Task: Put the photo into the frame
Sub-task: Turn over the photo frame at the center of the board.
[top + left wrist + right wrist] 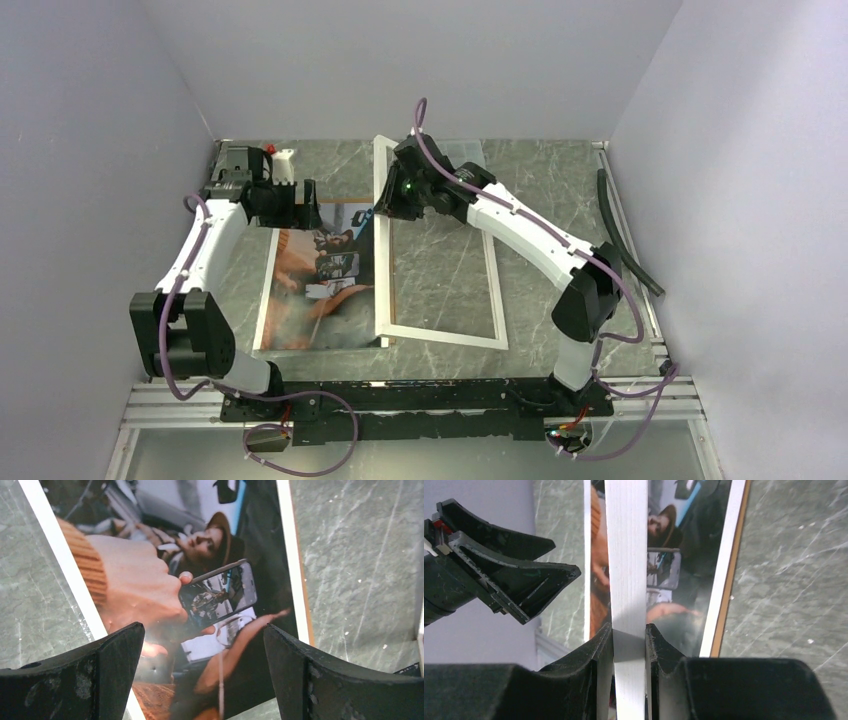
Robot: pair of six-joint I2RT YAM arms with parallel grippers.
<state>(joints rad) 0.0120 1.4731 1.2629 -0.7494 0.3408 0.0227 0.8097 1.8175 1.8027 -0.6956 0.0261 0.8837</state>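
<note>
Plainly, the photo [320, 285] is not yet in the frame [445, 335]: it lies face up on the bench [545, 170], left of centre, the frame just to its right. The right gripper [629, 631] clamps the frame's left border. The left gripper [202, 630] hovers over the photo's upper end, fingers [115, 655] spread, holding nothing. Insertion, I judge, remains.

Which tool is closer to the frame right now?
Right. The right tool clamps the frame by its border; the left tool is open above the photo, beside it.
</note>
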